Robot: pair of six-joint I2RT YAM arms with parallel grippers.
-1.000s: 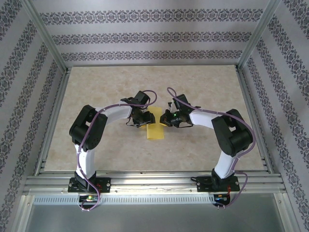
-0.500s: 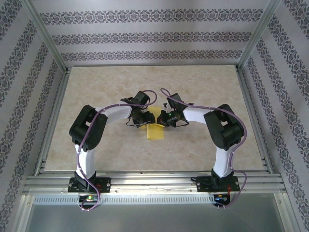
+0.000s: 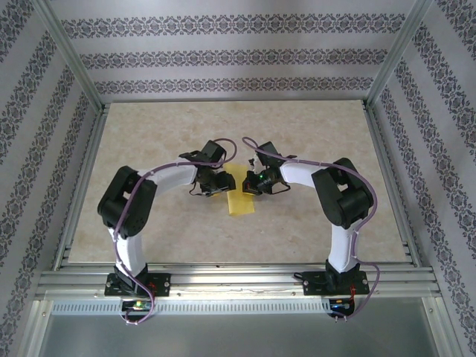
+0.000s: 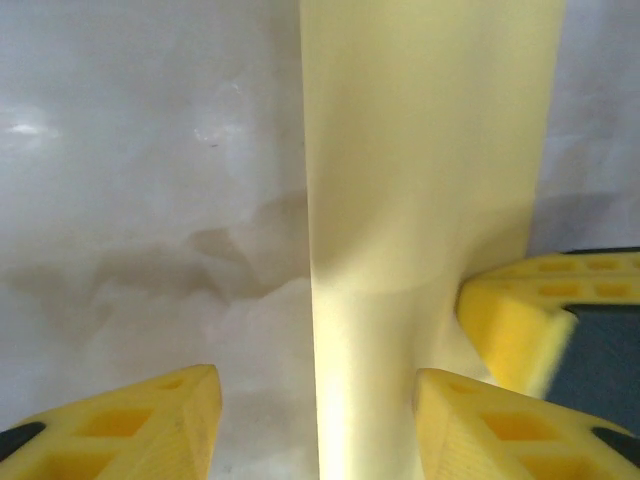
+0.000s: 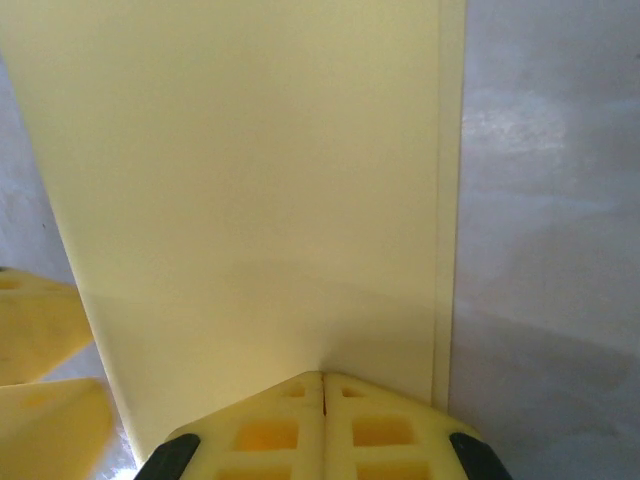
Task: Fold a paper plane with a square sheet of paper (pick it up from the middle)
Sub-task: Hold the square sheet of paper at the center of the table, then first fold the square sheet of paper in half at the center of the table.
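Beige marbled counter (image 3: pixel 149 141) boxed in by patterned walls (image 3: pixel 223 56), with both arms curling in to meet right around its middle. Left arm (image 3: pixel 163 177) comes in from the left, right arm (image 3: pixel 309 175) from the right, wrists almost nose to nose. Between them the yellow sheet of paper (image 3: pixel 240 202) lies flat on the counter, folded into a longish rectangle. The right wrist cam shows the top layer stopping just short of the layer under it along one long edge. Left jaws are released, spread apart and straddling a long edge of the sheet, one side over paper and the other over bare counter. Right jaws are clenched tight with nothing between them, tips down at the sheet's surface.
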